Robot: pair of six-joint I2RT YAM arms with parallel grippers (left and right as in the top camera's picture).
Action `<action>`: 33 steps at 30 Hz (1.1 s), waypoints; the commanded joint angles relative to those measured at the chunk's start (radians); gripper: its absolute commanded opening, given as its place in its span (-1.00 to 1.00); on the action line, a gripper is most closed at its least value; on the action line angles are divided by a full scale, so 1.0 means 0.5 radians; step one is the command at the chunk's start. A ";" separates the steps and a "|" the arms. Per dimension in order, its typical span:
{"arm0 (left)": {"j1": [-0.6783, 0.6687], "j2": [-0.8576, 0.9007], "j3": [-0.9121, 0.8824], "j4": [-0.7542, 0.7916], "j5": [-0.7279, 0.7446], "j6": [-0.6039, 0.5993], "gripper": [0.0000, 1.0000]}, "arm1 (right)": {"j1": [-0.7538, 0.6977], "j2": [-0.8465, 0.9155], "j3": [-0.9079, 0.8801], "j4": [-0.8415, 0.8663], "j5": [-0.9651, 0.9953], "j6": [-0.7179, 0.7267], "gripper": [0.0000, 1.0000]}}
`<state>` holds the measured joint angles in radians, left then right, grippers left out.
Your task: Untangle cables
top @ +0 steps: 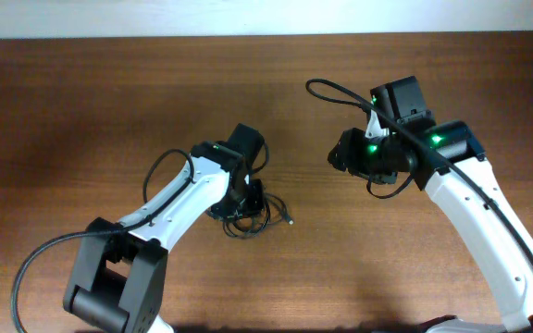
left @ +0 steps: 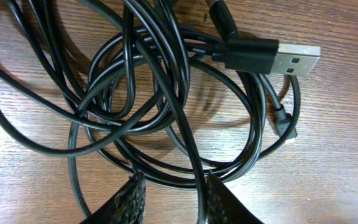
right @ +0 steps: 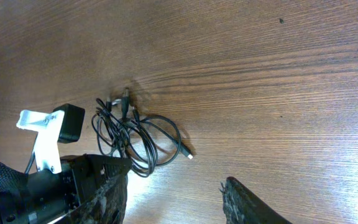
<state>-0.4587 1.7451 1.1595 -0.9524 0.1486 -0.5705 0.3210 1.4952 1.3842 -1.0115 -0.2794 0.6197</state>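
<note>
The cables [top: 251,220] lie in one small black tangle on the wooden table, just left of centre. Close up, the cables [left: 148,93] loop over each other, with a silvery USB plug [left: 291,59] at the upper right and a small plug [left: 284,129] below it. My left gripper [top: 245,197] is down on the tangle; in its wrist view the left gripper [left: 174,198] has its jaws apart, and one strand runs between them against the right finger [left: 222,202]. My right gripper [top: 342,153] hovers open and empty to the right, and the right gripper [right: 176,202] looks towards the cables [right: 135,134].
A thick black wire [top: 327,89] fixed to the right arm loops out above the table. The left arm's base [top: 114,277] stands at the front left. The table's back edge [top: 155,38] runs along the top.
</note>
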 commanded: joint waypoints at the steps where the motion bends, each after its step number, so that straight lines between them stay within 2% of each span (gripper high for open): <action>1: -0.004 0.014 -0.031 0.003 -0.028 -0.010 -0.90 | -0.002 -0.001 0.018 -0.014 -0.018 -0.027 0.01; 2: -0.004 0.014 -0.031 0.003 -0.026 -0.009 -1.00 | -0.002 -0.001 0.018 -0.014 -0.018 -0.027 0.01; 5: -0.003 0.014 -0.015 0.040 0.075 0.186 -1.00 | -0.002 0.000 0.018 -0.014 -0.018 -0.027 0.09; 7: -0.003 0.014 0.077 0.048 0.362 0.490 -1.00 | -0.002 -0.001 0.018 -0.014 -0.018 -0.027 0.11; 11: -0.003 -0.020 0.346 0.037 0.894 0.828 -1.00 | -0.001 0.000 0.018 -0.014 -0.018 -0.027 0.14; 13: -0.003 -0.066 0.520 0.032 1.012 0.847 -1.00 | -0.002 -0.001 0.018 -0.021 -0.018 -0.027 0.19; 17: -0.003 -0.194 0.836 0.033 1.028 0.847 -1.00 | -0.002 -0.001 0.018 -0.027 -0.024 -0.027 0.22; 22: -0.003 -0.273 0.993 0.040 1.090 0.800 -1.00 | -0.002 0.000 0.018 0.121 -0.235 -0.027 0.22; 30: -0.003 -0.281 0.997 0.177 1.791 0.800 -1.00 | -0.002 0.000 0.018 0.388 -0.231 -0.027 0.22; 32: -0.003 -0.281 0.997 0.176 1.886 0.800 -1.00 | -0.002 0.000 0.018 0.415 -0.085 -0.026 0.20; 33: -0.003 -0.281 0.997 0.176 1.928 0.800 -1.00 | -0.002 0.000 0.018 0.414 0.040 -0.026 0.13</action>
<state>-0.4561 1.6138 1.6409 -0.8719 0.9279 -0.1795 0.3210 1.4952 1.3838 -0.8127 -0.3748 0.6140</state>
